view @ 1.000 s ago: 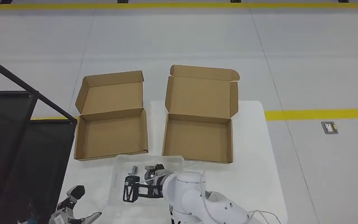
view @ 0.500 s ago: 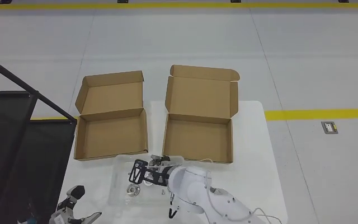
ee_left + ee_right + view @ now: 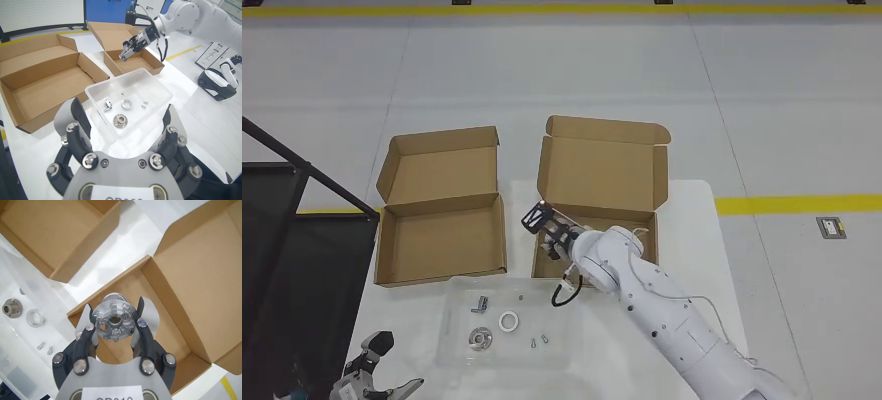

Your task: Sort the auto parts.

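Observation:
My right gripper (image 3: 115, 311) is shut on a grey toothed metal hub (image 3: 114, 318) and hangs above the near left corner of the right cardboard box (image 3: 170, 313). The top view places this gripper (image 3: 557, 240) at that box's (image 3: 597, 255) left edge, and the left wrist view shows the right gripper (image 3: 123, 55) too. In the clear plastic tray (image 3: 90, 94) lie a flanged hub (image 3: 120, 120), a metal ring (image 3: 126, 104), a small bracket (image 3: 107, 106) and two screws (image 3: 144, 105). My left gripper (image 3: 124, 115) stands open to the left of the tray, holding nothing.
A second open cardboard box (image 3: 442, 240) sits left of the first; both look bare inside. The tray (image 3: 457, 290) stands near the table's front, in front of the boxes. A dark frame (image 3: 282, 250) flanks the table's left side.
The right gripper has lifted out of the tray with the toothed hub and swung away over the right box's near left corner. The left gripper has not moved.

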